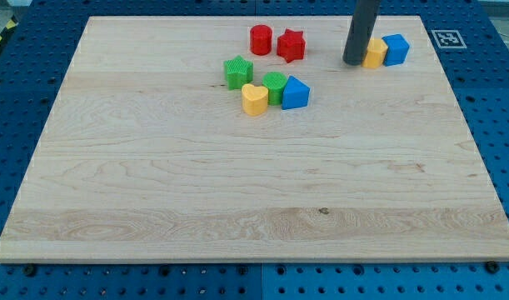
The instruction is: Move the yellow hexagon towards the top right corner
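The yellow hexagon (376, 53) lies near the view's top right, touching a blue block (396, 49) on its right. My tip (352, 62) rests on the board right against the hexagon's left side, and the dark rod hides part of the hexagon's left edge.
A red cylinder (261, 39) and a red star (291, 45) lie at the top centre. Below them are a green star (237, 72), a yellow heart (254, 99), a green block (275, 87) and a blue block (295, 93), clustered together. The wooden board (237, 192) sits on a blue pegboard.
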{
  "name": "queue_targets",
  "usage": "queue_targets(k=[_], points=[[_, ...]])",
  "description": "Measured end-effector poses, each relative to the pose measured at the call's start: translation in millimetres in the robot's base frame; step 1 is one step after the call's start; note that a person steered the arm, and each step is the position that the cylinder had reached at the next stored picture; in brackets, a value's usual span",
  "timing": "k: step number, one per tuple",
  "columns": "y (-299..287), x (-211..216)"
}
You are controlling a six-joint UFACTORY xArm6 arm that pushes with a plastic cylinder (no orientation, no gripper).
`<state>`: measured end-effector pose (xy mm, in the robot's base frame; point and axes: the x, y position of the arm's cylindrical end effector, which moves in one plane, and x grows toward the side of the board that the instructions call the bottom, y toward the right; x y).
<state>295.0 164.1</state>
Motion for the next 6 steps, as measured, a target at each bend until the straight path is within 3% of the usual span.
queue_targets(k=[1, 2, 3, 5, 6], points=[[4, -3], [9, 30], [28, 28], [31, -19], [33, -8]])
